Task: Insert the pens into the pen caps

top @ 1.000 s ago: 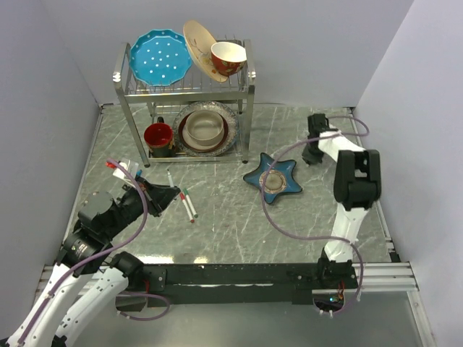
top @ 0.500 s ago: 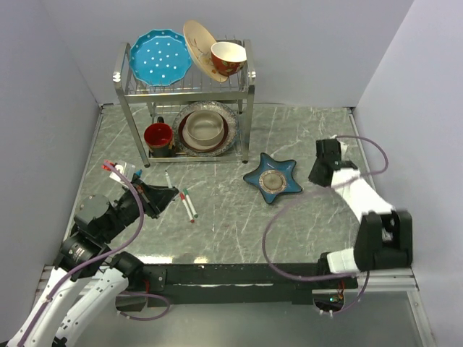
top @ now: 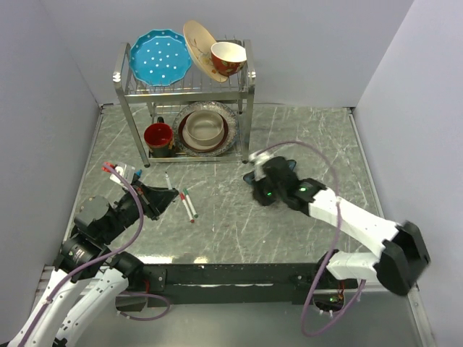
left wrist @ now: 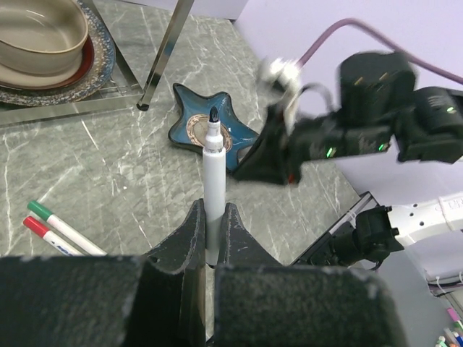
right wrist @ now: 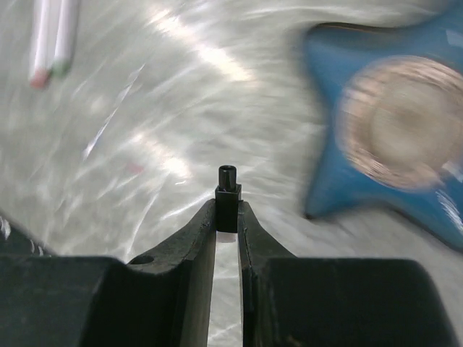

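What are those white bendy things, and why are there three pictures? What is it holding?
Those are robot arms, a left arm and a right arm, bolted to a table. One picture looks down from above. The other two come from small cameras on each wrist. The left pincer pinches a white pen with a bare dark tip. The right pincer grips a tiny black cap. On the table lie more pens, a blue star dish and a metal rack of dishes.

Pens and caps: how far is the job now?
Nothing clearly finished. In hand: left gripper shut on a black-tipped pen, right gripper shut on a black cap, the two apart. To do: join them; whether the red pen and green pen are capped is unclear.
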### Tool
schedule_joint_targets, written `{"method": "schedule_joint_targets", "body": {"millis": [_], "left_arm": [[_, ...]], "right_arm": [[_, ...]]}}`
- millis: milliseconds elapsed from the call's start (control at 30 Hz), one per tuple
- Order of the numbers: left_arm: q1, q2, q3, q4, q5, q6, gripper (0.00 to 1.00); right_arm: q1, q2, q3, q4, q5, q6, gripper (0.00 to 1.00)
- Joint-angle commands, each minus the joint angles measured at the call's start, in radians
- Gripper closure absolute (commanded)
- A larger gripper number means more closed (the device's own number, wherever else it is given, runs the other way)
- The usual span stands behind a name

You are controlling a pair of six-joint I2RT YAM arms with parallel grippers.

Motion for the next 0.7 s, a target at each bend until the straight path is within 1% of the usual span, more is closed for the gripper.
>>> {"method": "schedule_joint_targets", "body": {"millis": [0,100,133,167,200,267,400,500,533,600,633,667], "left_arm": [[0.001,-0.021,0.002,0.034,0.001,0.020,0.99],[0.001,-0.026,0.003,0.038,-0.006,0.024,0.99],[0.001,-0.023,0.003,0.034,-0.006,0.024,0.99],[0.001,-0.017,0.005,0.034,-0.004,0.026,0.99],[0.001,-0.015,0.006,0.034,-0.001,0.026,0.99],[0.001,-0.009,0.008,0.031,0.001,0.028,0.99],[0.001,-0.011,0.008,0.033,-0.004,0.028,0.99],[0.001,-0.014,0.008,0.030,-0.009,0.028,0.99],[0.001,-0.014,0.008,0.030,-0.009,0.028,0.99],[0.001,-0.015,0.008,0.030,-0.010,0.026,0.99],[0.001,-0.015,0.008,0.031,-0.012,0.026,0.99],[0.001,-0.012,0.008,0.030,-0.012,0.026,0.99]], "right_arm": [[0.162,0.131,0.087,-0.032,-0.064,-0.240,0.84],[0.211,0.197,0.090,-0.010,-0.024,-0.379,0.86],[0.214,0.212,0.093,-0.007,-0.033,-0.401,0.86],[0.216,0.240,0.096,-0.008,-0.077,-0.425,0.86],[0.219,0.255,0.103,-0.016,-0.104,-0.483,0.86],[0.222,0.290,0.112,-0.036,-0.151,-0.524,0.85],[0.227,0.335,0.104,-0.054,-0.139,-0.639,0.83],[0.227,0.366,0.104,-0.079,-0.141,-0.683,0.76],[0.227,0.370,0.106,-0.087,-0.141,-0.690,0.69],[0.226,0.382,0.112,-0.091,-0.118,-0.697,0.64],[0.227,0.383,0.112,-0.087,-0.101,-0.697,0.60],[0.227,0.376,0.110,-0.081,-0.086,-0.696,0.59]]}}
